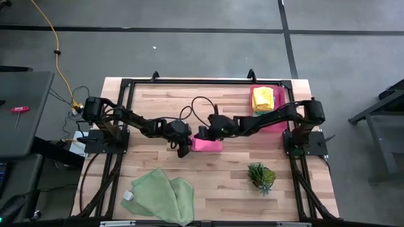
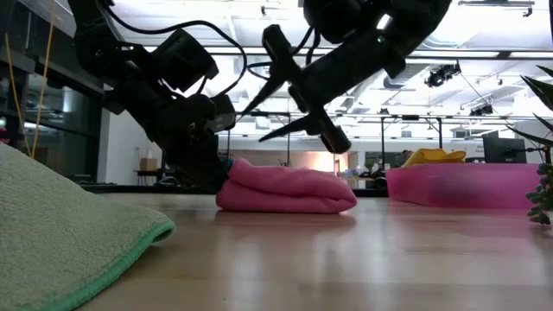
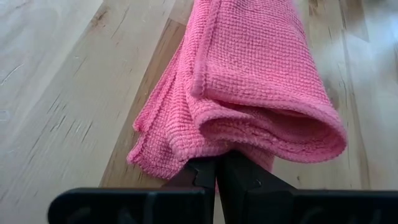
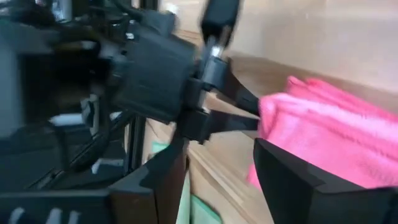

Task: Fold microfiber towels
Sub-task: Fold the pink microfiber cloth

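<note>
A hot pink towel (image 1: 209,144) lies folded on the table's middle (image 2: 285,192). My left gripper (image 1: 187,147) is at its left end, shut on it (image 3: 216,174). Just above the towel's far left part my right gripper (image 1: 204,131) hangs open (image 2: 262,86), its fingers clear of the cloth (image 4: 217,180). A pale green towel lies loosely spread at the near left (image 2: 60,225). A yellow towel (image 1: 262,99) rests in the pink tray (image 1: 278,118) at the far right. My left gripper pinches the pink towel's left end (image 3: 205,152) between its two shut fingers, low down near the table top. The fingers (image 4: 239,109) come slanting down from the table's left. The folded towel lies flat on the table, its upper fold (image 3: 273,118) bulging over the fingertips.
A small spiky green plant (image 1: 261,176) stands at the near right. The table's black frame (image 1: 189,82) runs along the far edge and both sides. Bare wood shows between the pink towel and the green towel.
</note>
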`<state>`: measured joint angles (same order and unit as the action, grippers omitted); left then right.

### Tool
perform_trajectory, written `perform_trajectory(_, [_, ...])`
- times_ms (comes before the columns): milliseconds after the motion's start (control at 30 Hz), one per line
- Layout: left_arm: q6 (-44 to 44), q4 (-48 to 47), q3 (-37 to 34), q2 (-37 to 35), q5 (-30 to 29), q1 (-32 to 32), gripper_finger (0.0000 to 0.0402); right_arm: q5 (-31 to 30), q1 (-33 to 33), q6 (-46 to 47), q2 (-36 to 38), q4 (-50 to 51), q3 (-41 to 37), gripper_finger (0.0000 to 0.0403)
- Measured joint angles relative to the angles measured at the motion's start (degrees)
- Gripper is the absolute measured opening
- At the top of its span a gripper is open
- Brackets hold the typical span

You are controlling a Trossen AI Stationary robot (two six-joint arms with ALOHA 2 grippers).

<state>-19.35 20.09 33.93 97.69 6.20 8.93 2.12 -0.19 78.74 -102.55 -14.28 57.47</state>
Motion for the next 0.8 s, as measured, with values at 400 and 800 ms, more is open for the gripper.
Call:
perform_trajectory(400, [1.5,-3.7,0.0,-3.1,2.4,3.1,0.0,3.4,-4.3,-19.1,11.3,25.1,0.0,0.0184])
perform_trajectory(800, [4.6,-17.6,0.0,-14.3,2.2,6.7,0.0,9.5,-1.9,-25.0,12.4,39.3,-2.2,0.0184])
